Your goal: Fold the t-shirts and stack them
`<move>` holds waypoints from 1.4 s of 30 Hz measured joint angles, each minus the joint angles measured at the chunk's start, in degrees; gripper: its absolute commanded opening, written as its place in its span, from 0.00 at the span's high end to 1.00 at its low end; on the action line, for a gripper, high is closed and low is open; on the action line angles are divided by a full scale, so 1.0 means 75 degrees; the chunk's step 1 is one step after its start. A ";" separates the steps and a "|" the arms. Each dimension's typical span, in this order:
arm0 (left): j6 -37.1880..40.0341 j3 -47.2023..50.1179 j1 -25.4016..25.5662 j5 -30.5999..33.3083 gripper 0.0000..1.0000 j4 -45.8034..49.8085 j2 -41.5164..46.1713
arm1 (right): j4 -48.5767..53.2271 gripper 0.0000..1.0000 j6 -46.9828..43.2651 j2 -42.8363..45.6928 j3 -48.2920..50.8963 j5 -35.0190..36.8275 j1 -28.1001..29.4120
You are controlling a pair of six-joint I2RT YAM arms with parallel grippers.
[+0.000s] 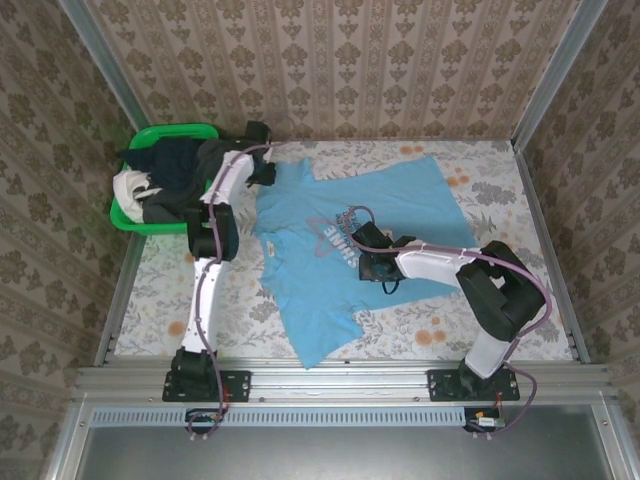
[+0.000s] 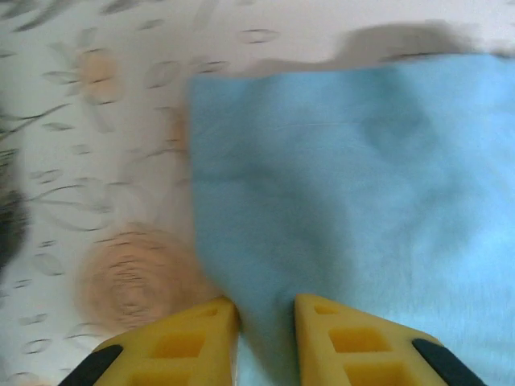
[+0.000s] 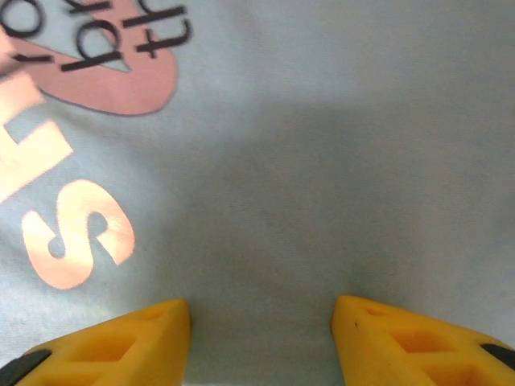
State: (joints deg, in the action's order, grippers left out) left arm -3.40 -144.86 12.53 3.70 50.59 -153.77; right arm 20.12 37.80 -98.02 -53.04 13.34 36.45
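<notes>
- In the middle of the table, the light blue t-shirt (image 1: 400, 200) lies spread print-up, slanting from near-left to far-right; I cannot tell which end is the collar.
- My left pincer (image 2: 265, 310) is nearly closed, pinching the shirt's far-left edge between its yellow fingers.
- My right pincer (image 3: 261, 314) stands half open just beside the print, gripping nothing.
- The table (image 1: 500, 190) wears a pale floral cover; patterned wallpaper (image 1: 330, 60) surrounds it.
- At the far left, a green basket (image 1: 175, 132) holds dark and white clothes (image 1: 165, 170).
</notes>
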 measured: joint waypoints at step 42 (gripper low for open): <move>-0.1836 1.0494 0.0691 -0.1757 0.45 -0.3882 0.6202 | 0.3086 0.51 -0.1501 -0.6560 -1.0579 -0.1335 -0.4398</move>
State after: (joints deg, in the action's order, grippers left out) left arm -17.17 -66.15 17.72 -9.47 21.47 -107.26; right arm 43.27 26.55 -147.22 -132.38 3.33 3.46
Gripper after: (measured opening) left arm 0.551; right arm 0.503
